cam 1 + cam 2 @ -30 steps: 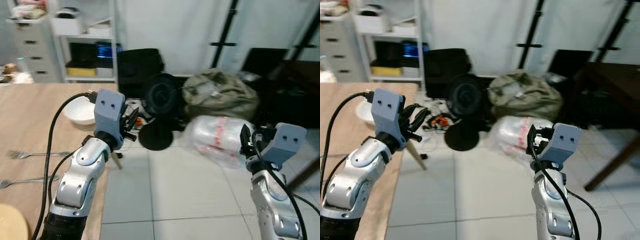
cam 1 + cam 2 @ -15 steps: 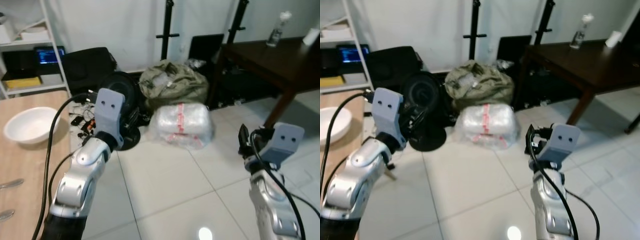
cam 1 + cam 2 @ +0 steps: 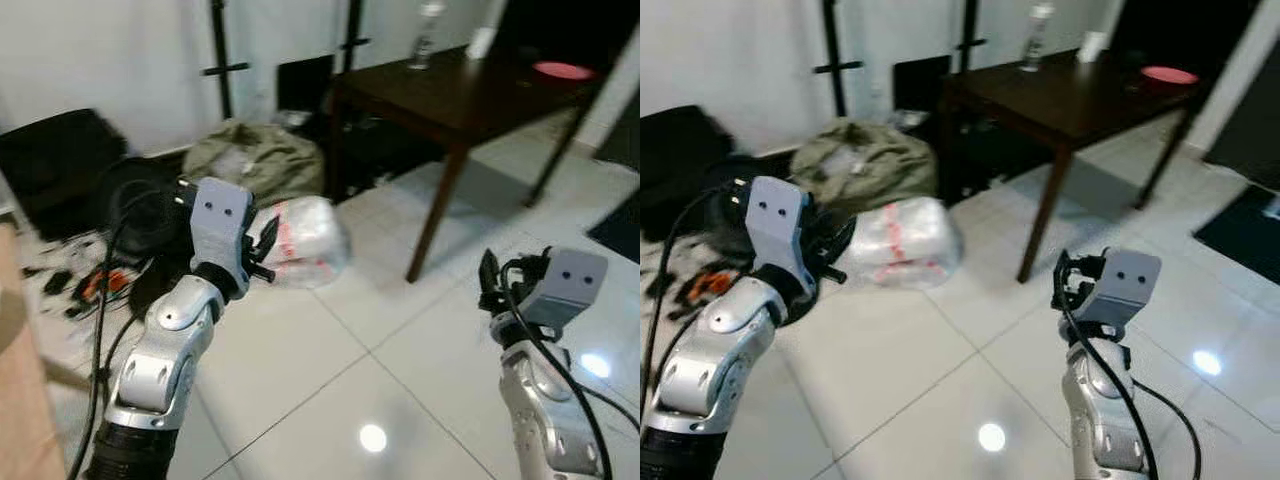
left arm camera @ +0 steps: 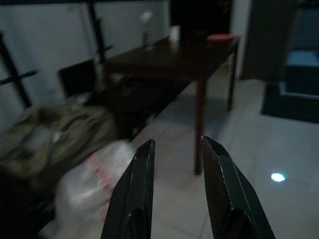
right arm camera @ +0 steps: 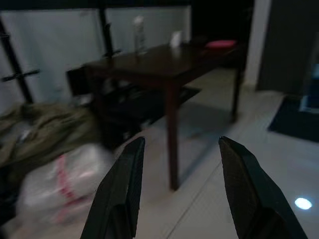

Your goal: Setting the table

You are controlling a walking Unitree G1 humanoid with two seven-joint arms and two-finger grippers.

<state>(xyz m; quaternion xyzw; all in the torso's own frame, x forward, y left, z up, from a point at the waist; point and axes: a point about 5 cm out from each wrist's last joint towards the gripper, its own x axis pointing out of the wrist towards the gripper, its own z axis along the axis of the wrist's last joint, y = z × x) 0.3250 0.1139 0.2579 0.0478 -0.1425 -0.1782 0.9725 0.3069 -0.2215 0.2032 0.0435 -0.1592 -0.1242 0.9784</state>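
I count one dark tabletop (image 3: pixel 1080 95) at 1 o'clock carrying one bottle (image 3: pixel 1037 22), one cup (image 3: pixel 1093 45), probably one pink plate (image 3: pixel 1167 74). Left gripper (image 4: pixel 175 154) and right gripper (image 5: pixel 180 154) open, empty. View swung off the earlier wooden tabletop.

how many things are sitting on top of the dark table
3. A clear bottle stands at the far end of the dark table, a small white cup-like thing is just beside it, and a pink plate lies toward the right end. The picture's edge may hide more.

Both arms raised forward, left pincer (image 4: pixel 174 191) parted, right pincer (image 5: pixel 182 191) wide
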